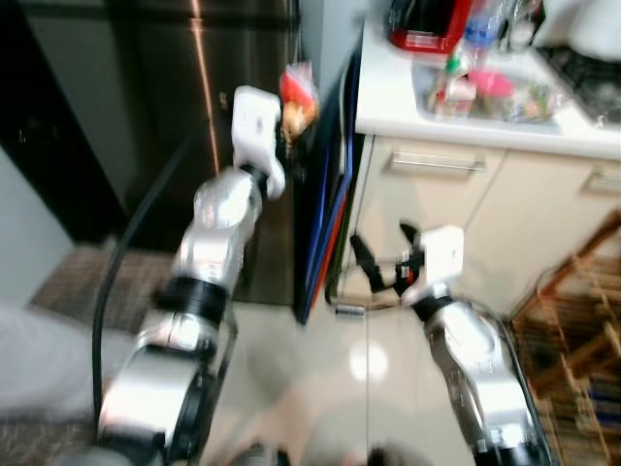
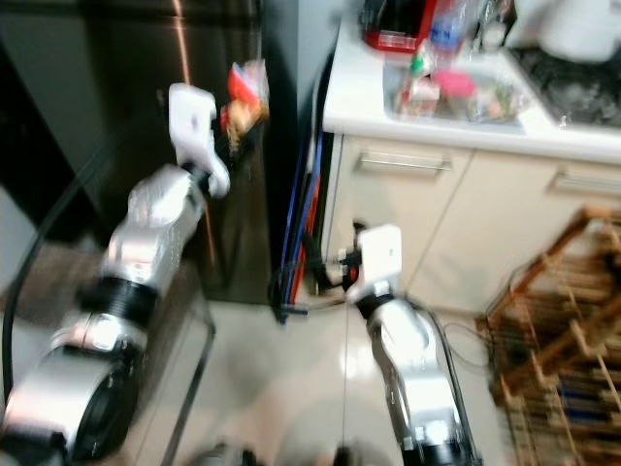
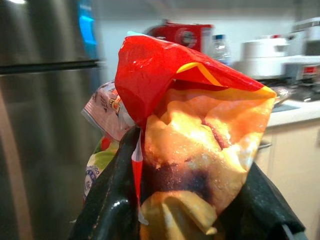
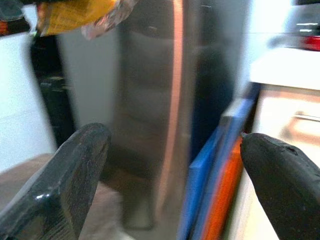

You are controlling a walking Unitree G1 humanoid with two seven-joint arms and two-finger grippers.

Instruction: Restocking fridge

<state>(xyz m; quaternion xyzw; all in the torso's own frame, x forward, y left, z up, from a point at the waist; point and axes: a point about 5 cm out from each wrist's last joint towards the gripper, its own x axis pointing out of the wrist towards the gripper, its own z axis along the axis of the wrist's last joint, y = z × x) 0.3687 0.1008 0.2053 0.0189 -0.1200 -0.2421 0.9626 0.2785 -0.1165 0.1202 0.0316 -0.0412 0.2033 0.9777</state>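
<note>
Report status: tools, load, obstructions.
Left tool shut on snack bags, raised before fridge door. Right tool open, empty, low. Door closed ahead; blue and orange boards beside it.

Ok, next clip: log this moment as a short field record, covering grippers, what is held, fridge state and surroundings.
left gripper: raised in front of the fridge, shut on the snack bags
held item: snack bags, red and yellow packet foremost
right gripper: open, empty, low near the cabinet
fridge: dark steel door shut
beside fridge: blue and orange boards standing in the gap
counter: white, cluttered tray
image: motion blur
</note>
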